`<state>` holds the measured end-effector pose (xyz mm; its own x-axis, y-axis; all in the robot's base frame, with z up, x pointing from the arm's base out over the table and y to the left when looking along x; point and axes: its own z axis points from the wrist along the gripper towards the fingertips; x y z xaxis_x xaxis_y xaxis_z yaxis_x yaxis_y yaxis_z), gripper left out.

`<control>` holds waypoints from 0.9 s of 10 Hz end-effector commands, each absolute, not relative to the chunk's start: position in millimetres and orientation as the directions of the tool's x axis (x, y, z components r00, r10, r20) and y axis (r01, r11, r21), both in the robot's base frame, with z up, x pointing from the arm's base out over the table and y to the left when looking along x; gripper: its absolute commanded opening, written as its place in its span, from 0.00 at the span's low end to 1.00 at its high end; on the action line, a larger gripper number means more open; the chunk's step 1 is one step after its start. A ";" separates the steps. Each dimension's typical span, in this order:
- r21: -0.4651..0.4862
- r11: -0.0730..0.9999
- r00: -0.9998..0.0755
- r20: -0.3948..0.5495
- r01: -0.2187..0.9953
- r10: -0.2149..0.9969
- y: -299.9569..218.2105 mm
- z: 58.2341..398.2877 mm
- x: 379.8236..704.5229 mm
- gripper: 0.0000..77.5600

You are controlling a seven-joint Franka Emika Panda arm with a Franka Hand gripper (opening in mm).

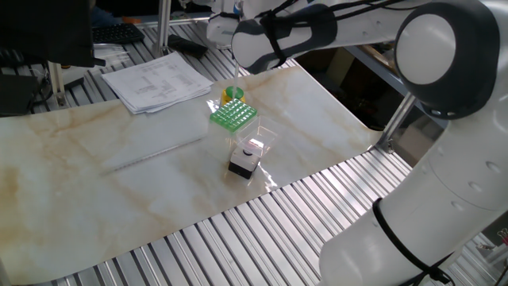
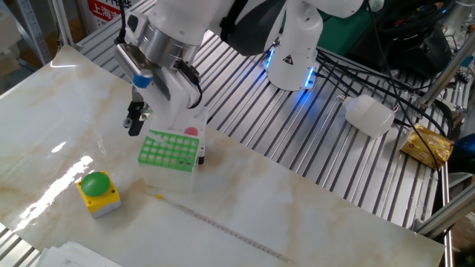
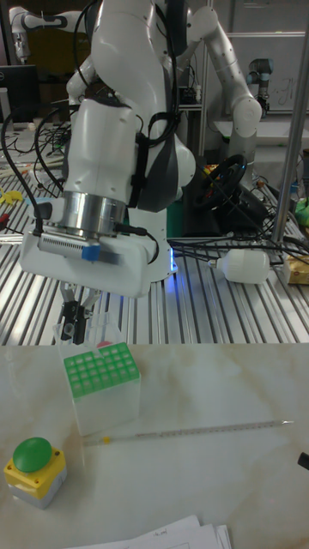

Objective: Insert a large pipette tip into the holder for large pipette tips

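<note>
- Gripper (image 2: pixel 134 121): dark jaws hang from a broad white and silver wrist with a blue patch. In the tall fixed view the gripper (image 3: pixel 75 324) has its jaws drawn close together, pointing down at a slant; a thin pale sliver seems to sit between them, but whether they grip anything cannot be told.
- Position of the gripper: raised above the tabletop (image 2: pixel 297 215), just off the far-left corner of the rack, at about 10 o'clock from it in the other fixed view. No contact with the rack is visible.
- Rack (image 2: pixel 170 150): a small square block with a bright green top plate pierced by a regular grid of holes, seated on a clear plastic base. It stands upright near the middle of the tabletop; the same rack (image 1: pixel 232 115) and again rack (image 3: pixel 100 371).
- Pipette tip: too slim and pale to identify with certainty in any view.
- Long thin rod (image 3: pixel 193 431): a translucent, straight, slender stick lying flat on the tabletop at about 4 o'clock from the rack, with a small yellow mark at its left end.
- Push button (image 2: pixel 96 192): a domed green cap on a yellow box, at about 7 o'clock from the rack, apart from it.
- Small box (image 1: pixel 245 160): black and white, inside a clear case, beside the rack.
- Tabletop: glossy, cream with tan marble-like veins, laid over ribbed metal slats.
- Paper sheets (image 1: pixel 159 81): a printed stack at the tabletop's edge.
</note>
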<state>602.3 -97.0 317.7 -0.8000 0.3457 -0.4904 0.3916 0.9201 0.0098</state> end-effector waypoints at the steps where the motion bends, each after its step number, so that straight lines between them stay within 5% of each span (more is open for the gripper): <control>1: 0.008 0.922 -0.789 -0.514 0.387 0.336 -99.0 315.0 604.0 0.01; 9: 0.015 0.922 -0.772 -0.541 0.387 0.333 -96.6 299.4 601.2 0.01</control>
<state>601.9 -96.6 300.0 -0.7766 0.3333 -0.5346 0.3868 0.9221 0.0130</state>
